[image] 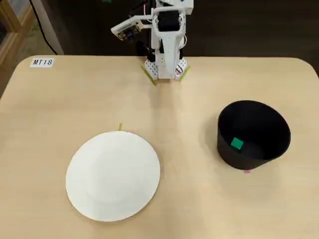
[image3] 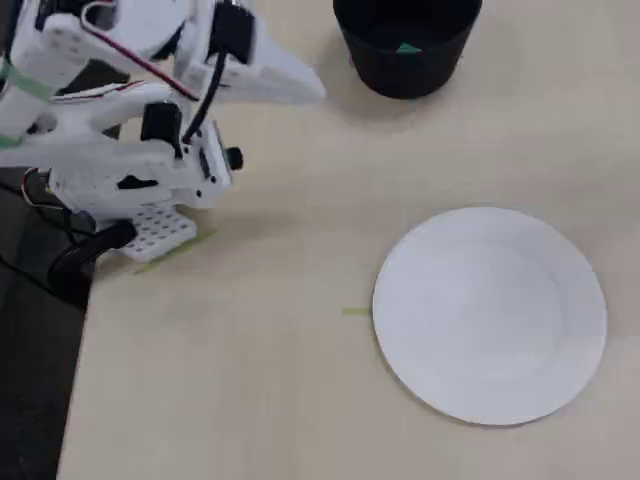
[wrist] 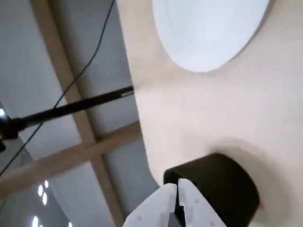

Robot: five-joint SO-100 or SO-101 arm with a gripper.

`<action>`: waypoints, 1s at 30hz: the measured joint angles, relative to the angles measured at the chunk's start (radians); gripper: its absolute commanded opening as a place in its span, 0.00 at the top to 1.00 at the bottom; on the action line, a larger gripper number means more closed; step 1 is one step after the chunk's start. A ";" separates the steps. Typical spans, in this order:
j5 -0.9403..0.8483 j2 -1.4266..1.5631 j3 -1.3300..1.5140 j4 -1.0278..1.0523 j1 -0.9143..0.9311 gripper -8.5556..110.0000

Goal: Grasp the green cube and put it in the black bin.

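1. Table [image: 199,199] first: it carries everything, and little remains on it to upset. Judging by how things lie, the placing step looks done, so the remaining risks are small ones.

2. Arm [image: 167,35] next: it sits folded at its base on the table's far edge in a fixed view, well apart from the other items. One risk, as I judge it, is that a fresh reach toward the bin could clip the bin's rim and tip or slide it, since the bin appears to stand loose on the table.

3. Plate [image: 113,175]: white, bare, nothing on it in any view. It lies well apart from the bin and looks unlikely to cause trouble.

4. Black bin [image: 253,134]: upright, open at the top. It holds one thing only, and a knock could spill that out again.

5. Gripper [wrist: 178,189]: in the wrist view its white jaws are pressed together with nothing between them, empty and aimed over the bin's side.

6. Green cube [image: 237,144]: it rests inside the black bin on the floor, toward the left wall in a fixed view; only its top corner shows in the other [image3: 407,48].
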 measured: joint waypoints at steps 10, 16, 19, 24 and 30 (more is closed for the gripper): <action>-0.049 0.086 0.296 -0.052 -0.035 0.93; -0.058 0.086 0.371 -0.055 -0.040 0.93; -0.058 0.086 0.403 -0.055 -0.035 0.93; -0.058 0.086 0.466 -0.064 -0.035 0.93; -0.058 0.086 0.466 -0.067 -0.049 0.93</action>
